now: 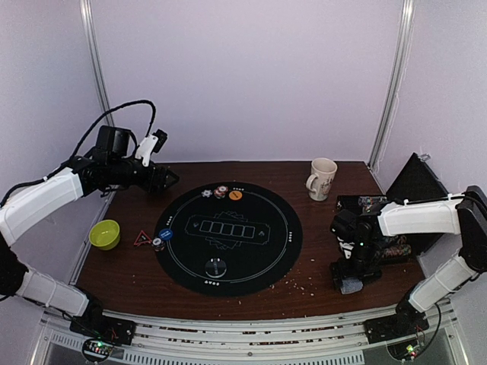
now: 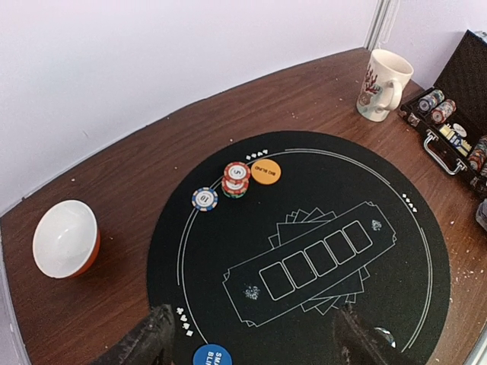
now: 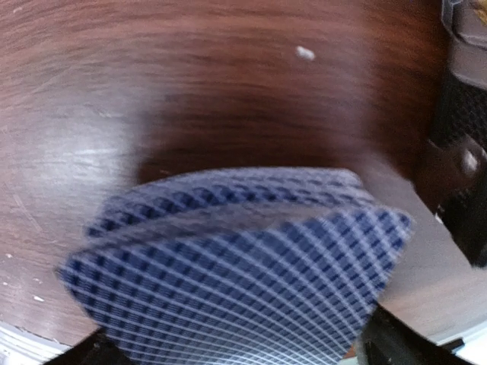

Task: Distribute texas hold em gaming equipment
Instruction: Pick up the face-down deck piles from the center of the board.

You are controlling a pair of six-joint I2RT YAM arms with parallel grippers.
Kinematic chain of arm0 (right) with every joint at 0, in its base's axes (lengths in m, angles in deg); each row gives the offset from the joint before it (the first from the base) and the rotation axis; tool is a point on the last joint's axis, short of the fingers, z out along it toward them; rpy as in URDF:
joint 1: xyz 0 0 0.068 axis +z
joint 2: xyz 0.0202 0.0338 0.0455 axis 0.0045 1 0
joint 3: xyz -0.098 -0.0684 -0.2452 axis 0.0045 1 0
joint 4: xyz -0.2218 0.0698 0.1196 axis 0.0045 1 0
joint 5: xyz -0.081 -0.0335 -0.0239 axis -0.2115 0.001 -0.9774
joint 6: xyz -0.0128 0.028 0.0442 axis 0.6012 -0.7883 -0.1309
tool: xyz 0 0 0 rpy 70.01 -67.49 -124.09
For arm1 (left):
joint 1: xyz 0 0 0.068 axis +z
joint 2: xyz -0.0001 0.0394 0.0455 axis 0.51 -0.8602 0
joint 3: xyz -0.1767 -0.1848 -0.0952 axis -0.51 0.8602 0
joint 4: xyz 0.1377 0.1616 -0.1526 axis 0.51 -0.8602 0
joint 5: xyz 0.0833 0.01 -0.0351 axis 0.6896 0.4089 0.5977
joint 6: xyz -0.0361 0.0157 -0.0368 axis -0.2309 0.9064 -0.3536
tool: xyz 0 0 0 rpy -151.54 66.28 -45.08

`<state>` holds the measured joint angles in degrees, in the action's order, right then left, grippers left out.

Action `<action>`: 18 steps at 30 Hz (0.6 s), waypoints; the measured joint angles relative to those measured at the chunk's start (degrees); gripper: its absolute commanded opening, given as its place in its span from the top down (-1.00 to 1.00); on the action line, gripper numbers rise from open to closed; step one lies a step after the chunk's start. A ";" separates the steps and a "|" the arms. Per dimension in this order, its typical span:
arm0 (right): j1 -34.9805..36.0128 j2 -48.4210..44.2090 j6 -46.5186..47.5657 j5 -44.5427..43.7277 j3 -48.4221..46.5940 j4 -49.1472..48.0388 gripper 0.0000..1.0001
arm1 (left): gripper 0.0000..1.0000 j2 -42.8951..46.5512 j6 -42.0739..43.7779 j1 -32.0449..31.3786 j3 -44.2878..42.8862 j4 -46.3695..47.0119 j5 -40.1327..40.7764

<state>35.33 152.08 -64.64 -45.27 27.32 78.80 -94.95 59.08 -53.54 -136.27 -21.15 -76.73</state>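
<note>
While the right gripper (image 1: pixel 350 283) points straight down at the near right of the table (image 1: pixel 281 171), a deck of cards (image 3: pixel 243 266) sits between its fingers (image 3: pixel 384 342). The blue grid backs face up and the long axis runs finger to finger, left-right in the wrist view. Deck is bowed upward, top cards arching off the lower ones. Fingers are spread wide at both ends of the deck; can't tell if they actually clamp it, view is blurred.

Left gripper (image 2: pixel 255 342) is raised over the table's far left and aimed across the mat (image 2: pixel 396 304), fingers apart with nothing between them.

At the mat's far rim:
- a short stack of striped chips (image 2: pixel 237 179)
- a single chip (image 2: pixel 204 198) just beside it
- an orange disc (image 2: pixel 265 171)

Blue disc (image 2: pixel 211 356) is at the left rim, clear disc (image 1: pixel 216 267) at the near rim. One more chip (image 1: pixel 157 243) lies next to a red triangle (image 1: pixel 141 238).

Mat is round and black, with a row of five card slots printed mid-mat. Bowl (image 2: pixel 65 237) is left of the mat. Mug (image 2: pixel 383 84) is far right, beside an open black case (image 2: pixel 456 114) holding rows of chips.

Table is dark brown wood with pale specks at the near right. Plain white walls, metal frame posts (image 1: pixel 95 68).
</note>
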 measured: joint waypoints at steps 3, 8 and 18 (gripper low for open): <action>-0.09 0.00 0.79 0.94 0.26 -1.49 -0.61 | -0.49 -0.02 0.55 -0.02 -0.26 0.33 0.26; -0.09 -0.02 0.90 1.25 0.33 -1.81 -0.40 | -0.49 0.00 1.86 -0.02 -0.26 0.31 0.96; 2.62 0.22 1.79 -0.44 -0.59 -1.01 -0.17 | -0.50 1.62 3.21 -0.02 0.76 0.33 3.02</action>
<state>37.95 152.30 -62.85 -45.70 26.73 77.79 -93.34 62.30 -53.56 -135.51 -20.82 -73.72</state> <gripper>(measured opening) 0.632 0.747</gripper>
